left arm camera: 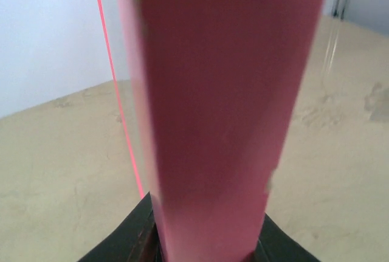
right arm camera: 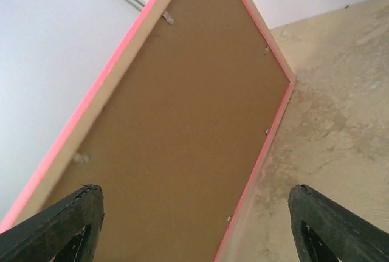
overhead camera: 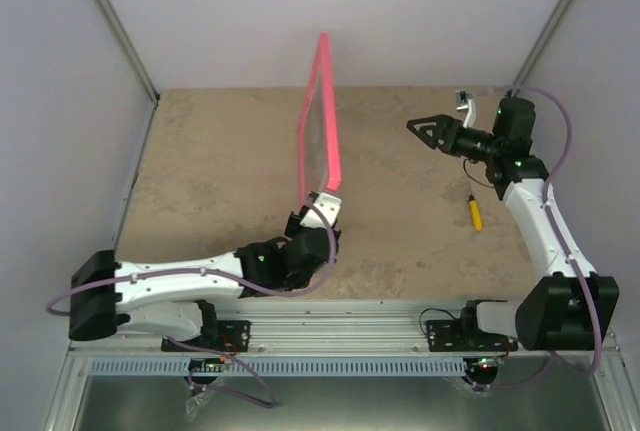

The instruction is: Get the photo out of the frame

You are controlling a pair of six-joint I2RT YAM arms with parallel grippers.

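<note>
The pink frame (overhead camera: 325, 121) stands upright on its edge in the middle of the table. My left gripper (overhead camera: 322, 206) is shut on its near upright side. In the left wrist view the pink edge (left arm camera: 225, 92) fills the picture, rising from between my dark fingers (left arm camera: 130, 237). My right gripper (overhead camera: 420, 129) hangs open to the right of the frame, apart from it and pointing at it. In the right wrist view the brown back (right arm camera: 182, 110) with small metal tabs (right arm camera: 167, 17) lies ahead, between the wide-spread fingertips (right arm camera: 79, 213). The photo is hidden.
A yellow-handled tool (overhead camera: 475, 213) lies on the table by the right arm. A small white bracket sits on the right gripper. Grey walls and metal posts close the table on three sides.
</note>
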